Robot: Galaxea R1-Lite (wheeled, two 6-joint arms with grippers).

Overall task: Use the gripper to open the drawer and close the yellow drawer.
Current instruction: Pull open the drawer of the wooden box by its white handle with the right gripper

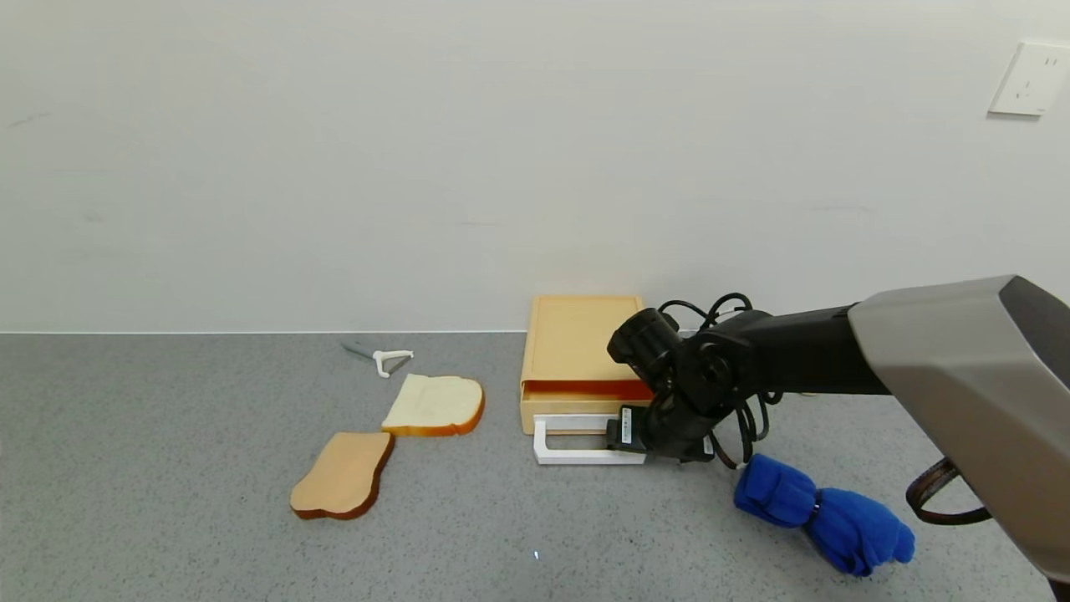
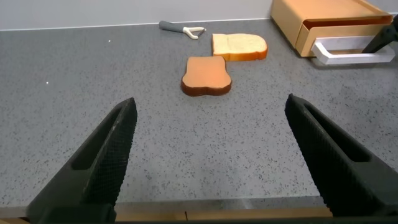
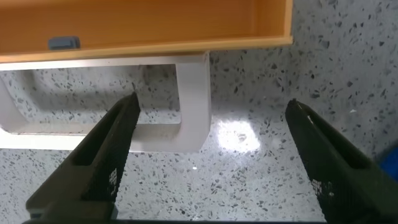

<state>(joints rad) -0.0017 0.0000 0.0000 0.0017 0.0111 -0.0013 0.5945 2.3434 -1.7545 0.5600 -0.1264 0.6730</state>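
Observation:
The pale yellow-tan drawer box (image 1: 577, 343) stands at the back of the table against the wall. An orange gap shows above its front, so the drawer looks pulled out a little. Its white loop handle (image 1: 577, 456) points toward me. My right gripper (image 1: 660, 443) is open and low at the handle's right end. In the right wrist view the handle's corner (image 3: 193, 106) lies between the spread fingers (image 3: 106, 162), held by neither, below the drawer front (image 3: 155, 25). My left gripper (image 2: 208, 155) is open and empty over the table's near edge, out of the head view.
Two bread slices (image 1: 435, 405) (image 1: 344, 474) lie left of the drawer, with a grey-handled peeler (image 1: 386, 358) behind them. A blue cloth (image 1: 823, 512) lies on the table just right of my right gripper. The wall runs close behind the drawer box.

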